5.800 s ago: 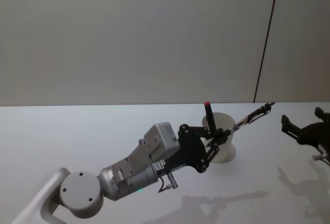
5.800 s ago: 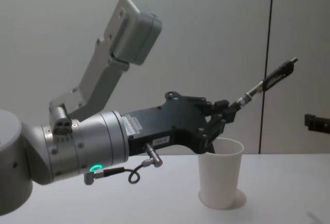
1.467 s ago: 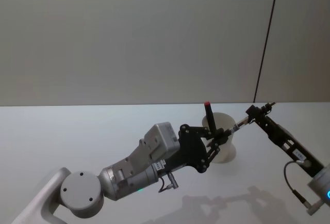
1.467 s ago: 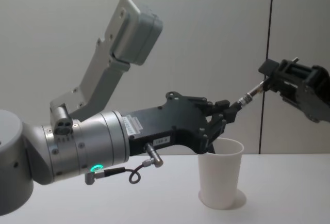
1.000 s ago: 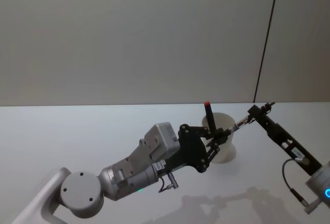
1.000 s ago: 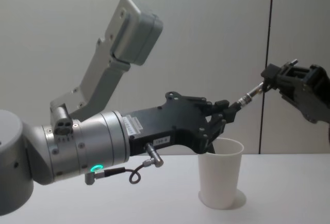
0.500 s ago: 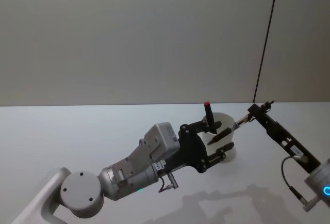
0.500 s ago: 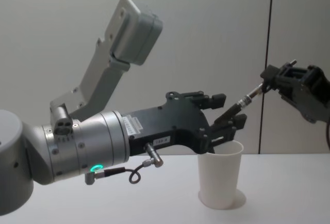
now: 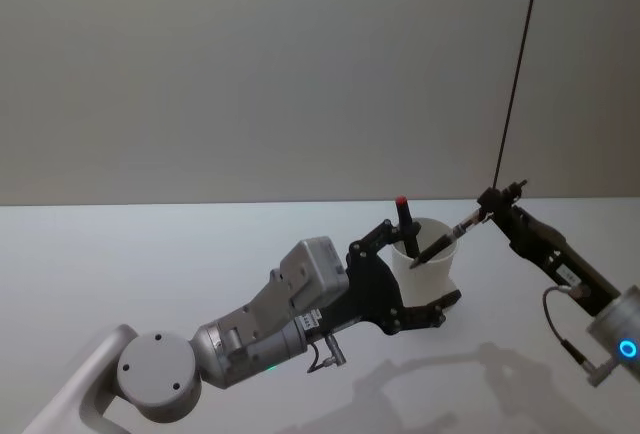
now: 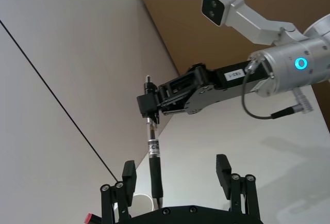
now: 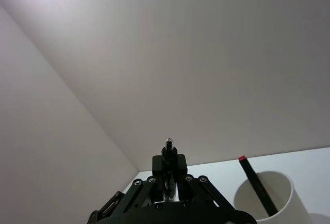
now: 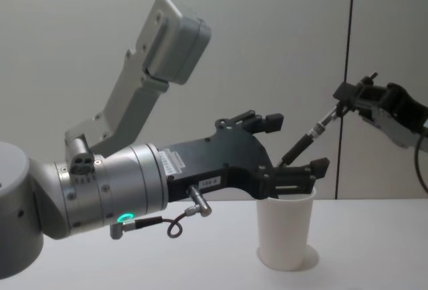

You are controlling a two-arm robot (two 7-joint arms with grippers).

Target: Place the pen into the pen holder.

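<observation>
Above one pen holder [image 9: 430, 259] mid-worktop [image 9: 150, 254]: left gripper [image 12: 294, 146] spread wide; right gripper [image 12: 344, 96] clamped on one pen [image 12: 304, 139]; second, red-capped pen [image 9: 403, 222] inside.

pen [image 12: 304, 139] tip: still outside pen holder [image 12: 286, 230] | right arm: cut by frame edge

Pen clamped in the right gripper [image 11: 168, 180]

The pen [image 11: 168, 148] is pinched between closed fingers, its tip protruding. A red-capped marker [image 11: 256, 184] is seen leaning inside the white pen holder [image 11: 278, 195].
</observation>
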